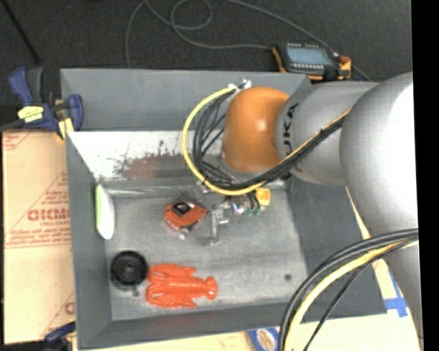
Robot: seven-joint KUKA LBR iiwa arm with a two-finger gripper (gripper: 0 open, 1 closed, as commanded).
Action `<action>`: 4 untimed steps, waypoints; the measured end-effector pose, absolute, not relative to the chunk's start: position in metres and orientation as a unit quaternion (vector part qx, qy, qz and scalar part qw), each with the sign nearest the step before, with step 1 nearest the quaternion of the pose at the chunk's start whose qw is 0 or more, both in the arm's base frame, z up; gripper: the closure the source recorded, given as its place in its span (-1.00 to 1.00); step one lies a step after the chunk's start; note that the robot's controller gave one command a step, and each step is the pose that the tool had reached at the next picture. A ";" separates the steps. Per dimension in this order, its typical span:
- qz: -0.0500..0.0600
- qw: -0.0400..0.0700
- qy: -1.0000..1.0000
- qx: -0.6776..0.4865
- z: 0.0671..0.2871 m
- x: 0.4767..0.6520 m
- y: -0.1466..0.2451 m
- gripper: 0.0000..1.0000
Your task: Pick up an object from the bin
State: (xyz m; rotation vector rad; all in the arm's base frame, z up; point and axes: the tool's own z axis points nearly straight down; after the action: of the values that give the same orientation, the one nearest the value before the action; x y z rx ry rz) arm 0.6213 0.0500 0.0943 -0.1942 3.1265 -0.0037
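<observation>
i see the gripper [216, 225] just right of the small orange-and-black object [183, 214]; i can't tell whether it's open or gripping anything.

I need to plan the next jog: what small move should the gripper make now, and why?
Probably nudge the gripper left in the view, over the small orange-and-black object: it lies just beside the gripper, nearest of all, while the orange toy lobster and black round thing lie farther off.

toy lobster [181, 285] at front, wheel [128, 268] just left, small gadget [183, 214] behind
</observation>
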 end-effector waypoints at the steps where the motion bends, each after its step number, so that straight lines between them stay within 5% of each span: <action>1: 0.001 0.003 0.997 -0.072 0.079 0.593 0.071 -1.00; 2: 0.000 0.000 1.000 -0.018 0.084 0.616 0.087 -1.00; 3: -0.001 0.006 0.993 -0.117 0.080 0.620 0.115 -1.00; 4: 0.001 0.005 1.000 -0.028 0.076 0.571 0.098 1.00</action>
State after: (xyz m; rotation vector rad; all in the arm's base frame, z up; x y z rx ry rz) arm 0.5713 0.0977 0.0763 -0.0869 3.1306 0.0046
